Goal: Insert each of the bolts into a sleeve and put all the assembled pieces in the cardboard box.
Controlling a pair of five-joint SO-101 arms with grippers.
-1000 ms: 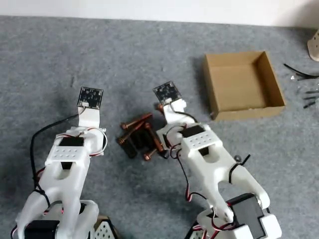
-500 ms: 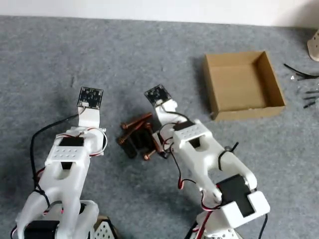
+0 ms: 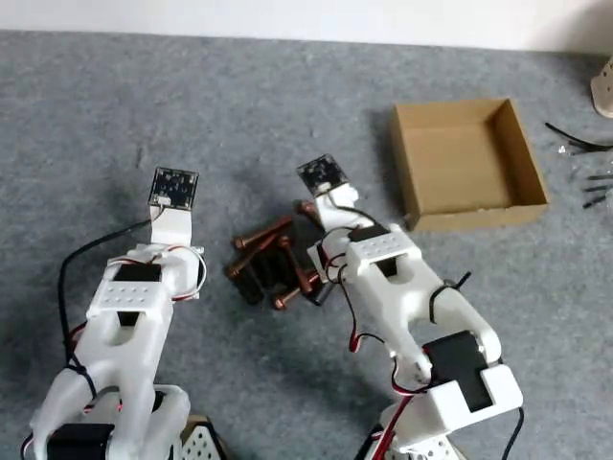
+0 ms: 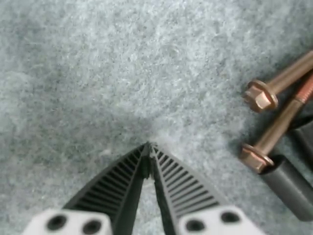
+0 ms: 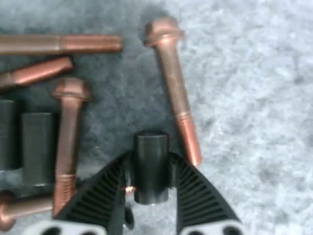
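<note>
One sleeve [image 5: 150, 152] sits pinched in the right gripper [image 5: 150, 164], just beside a loose bolt [image 5: 173, 88]; the left gripper [image 4: 148, 149] is closed on nothing. Looks like the pick-up step, so next it needs a bolt lined up with that sleeve.

A sleeve [image 5: 150, 147] sits between the fingers [image 5: 195, 196] of the right pincer [image 5: 149, 164], touching both. Just beside one finger lies a bolt [image 5: 172, 83], its head out ahead of the tips. Near the other finger lies a second bolt [image 5: 66, 142], with a loose sleeve [image 5: 35, 147] just beyond it. Farther ahead, two more bolts [image 5: 58, 43] lie crosswise. The whole pile [image 3: 273, 259] sits between the two pincers — nearer the right one. The left pincer [image 4: 148, 147] is over bare mat [image 4: 98, 73], with two bolt heads [image 4: 259, 95] off to its pile side. The cardboard box [image 3: 479, 218] lies well apart — to the right of the right pincer and farther out.
</note>
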